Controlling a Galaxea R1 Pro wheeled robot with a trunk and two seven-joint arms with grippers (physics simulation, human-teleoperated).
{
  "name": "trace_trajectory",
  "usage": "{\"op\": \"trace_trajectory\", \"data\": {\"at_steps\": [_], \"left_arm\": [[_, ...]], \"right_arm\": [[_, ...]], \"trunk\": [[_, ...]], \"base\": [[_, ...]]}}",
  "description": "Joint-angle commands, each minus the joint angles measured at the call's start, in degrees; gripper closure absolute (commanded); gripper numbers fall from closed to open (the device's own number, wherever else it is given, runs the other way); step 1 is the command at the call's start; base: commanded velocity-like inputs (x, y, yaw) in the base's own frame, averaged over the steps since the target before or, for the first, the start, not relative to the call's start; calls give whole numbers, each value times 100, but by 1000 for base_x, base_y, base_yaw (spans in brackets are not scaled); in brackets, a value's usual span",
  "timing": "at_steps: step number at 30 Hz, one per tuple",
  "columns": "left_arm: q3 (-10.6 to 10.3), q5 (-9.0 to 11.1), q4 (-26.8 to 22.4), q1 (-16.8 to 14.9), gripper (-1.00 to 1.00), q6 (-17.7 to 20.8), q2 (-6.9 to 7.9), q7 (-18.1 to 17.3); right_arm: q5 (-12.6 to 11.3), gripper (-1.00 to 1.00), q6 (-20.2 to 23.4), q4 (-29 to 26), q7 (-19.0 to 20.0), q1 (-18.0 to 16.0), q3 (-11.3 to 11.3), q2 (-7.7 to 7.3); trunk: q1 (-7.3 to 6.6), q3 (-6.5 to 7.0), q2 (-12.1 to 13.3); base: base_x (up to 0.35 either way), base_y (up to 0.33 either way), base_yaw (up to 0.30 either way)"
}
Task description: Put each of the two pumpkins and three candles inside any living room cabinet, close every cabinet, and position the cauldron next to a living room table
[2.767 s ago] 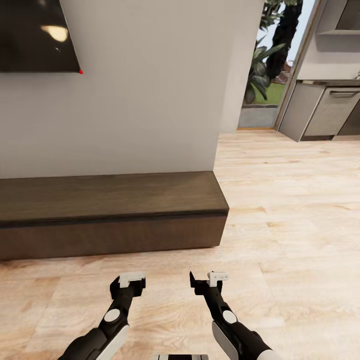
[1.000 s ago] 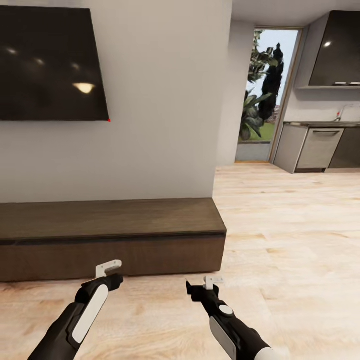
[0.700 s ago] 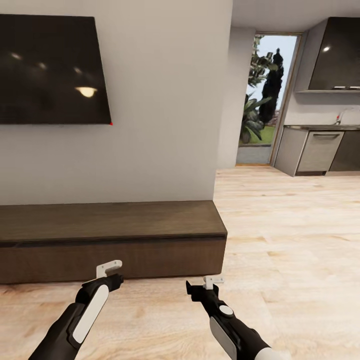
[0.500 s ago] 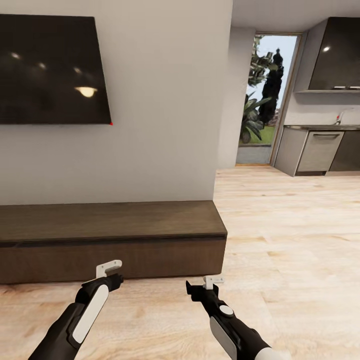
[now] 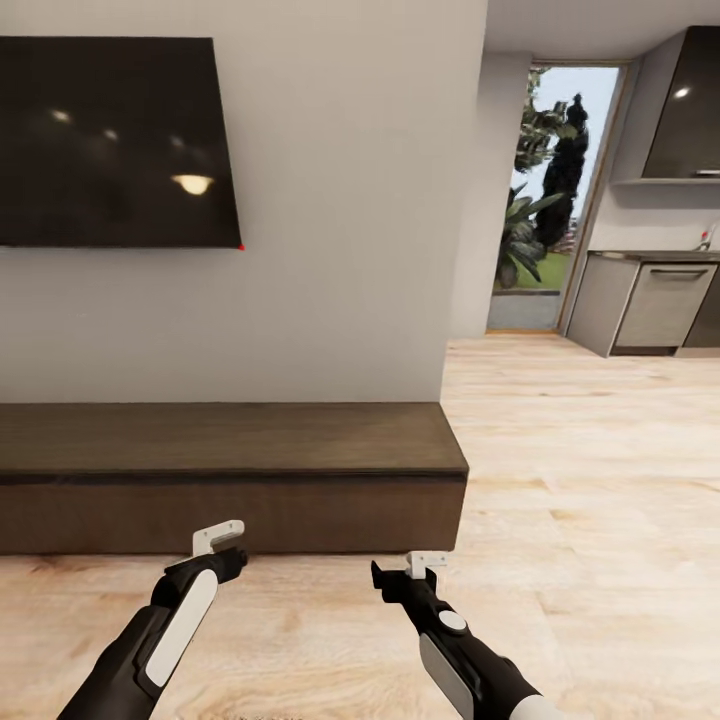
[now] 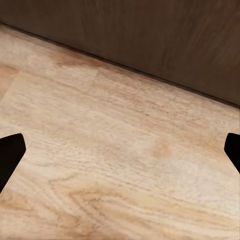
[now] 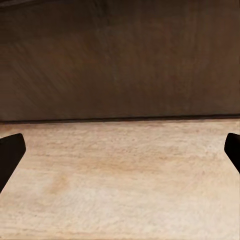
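The long, low dark-brown cabinet stands against the white wall, and its flat fronts look shut. My left gripper and right gripper hover low over the wooden floor just in front of it. Both are open and empty. In the left wrist view the gripper has its fingertips spread wide, facing the floor and the cabinet's base. The right gripper looks straight at the cabinet front. The pumpkins, candles, cauldron and table are out of view.
A large dark TV hangs on the wall above the cabinet. To the right, light wooden floor runs to a glass door and grey kitchen units.
The camera has tilted up and then panned slightly left, so the room shifts right in the picture. The left arm swung outward early on; both arms have held still over the last second.
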Motion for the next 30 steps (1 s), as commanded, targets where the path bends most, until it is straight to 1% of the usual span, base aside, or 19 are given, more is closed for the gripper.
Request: {"op": "trace_trajectory", "data": {"at_steps": [1, 4, 7, 30], "left_arm": [[-19, 59, -6, -4, -100, 4, 7, 60], [-21, 61, -5, -4, -100, 4, 3, 59], [-17, 65, -5, -4, -100, 4, 7, 54], [2, 40, -81, 1, -100, -14, 36, 67]], "right_arm": [[-61, -100, -33, 1, -43, -6, 46, -5], [-63, -100, -24, 1, -43, -6, 43, -5], [-63, -100, -11, 1, -43, -6, 40, -5], [-63, -100, -29, 1, -60, -6, 46, -5]], "trunk": [[-1, -6, -3], [-1, -6, -3], [-1, -6, -3], [-1, -6, -3]], "base": [[0, 0, 281], [0, 0, 264], [0, 0, 92], [0, 0, 4]]}}
